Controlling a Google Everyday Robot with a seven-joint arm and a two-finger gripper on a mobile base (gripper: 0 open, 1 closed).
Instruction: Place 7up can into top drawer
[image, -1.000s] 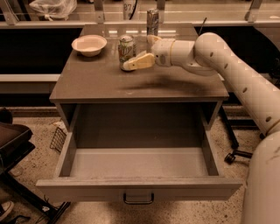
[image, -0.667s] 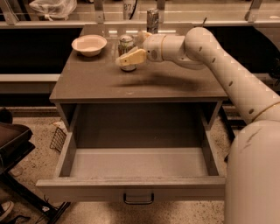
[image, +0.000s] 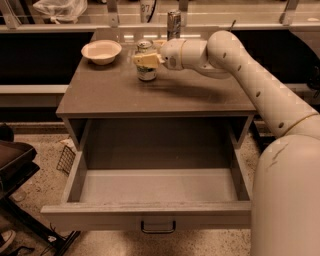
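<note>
The 7up can (image: 146, 74) stands upright on the grey cabinet top (image: 165, 95), near its middle. It has a green and white label and a silver top. My gripper (image: 145, 59) reaches in from the right and is at the can's upper half, covering its middle. The can's base rests on the cabinet top. The top drawer (image: 155, 214) is pulled fully open below the front edge. Its inside is bare, and a small dark handle (image: 158, 228) sits at the centre of its front panel.
A white bowl (image: 101, 51) sits left of the can. A taller plain silver can (image: 173, 24) stands behind it at the back edge. My arm (image: 250, 75) crosses the cabinet's right side. A dark chair (image: 12, 167) and a wire basket (image: 65, 159) are at the left on the floor.
My gripper has moved left from beside the can to right at it. The can and the drawer have not moved.
</note>
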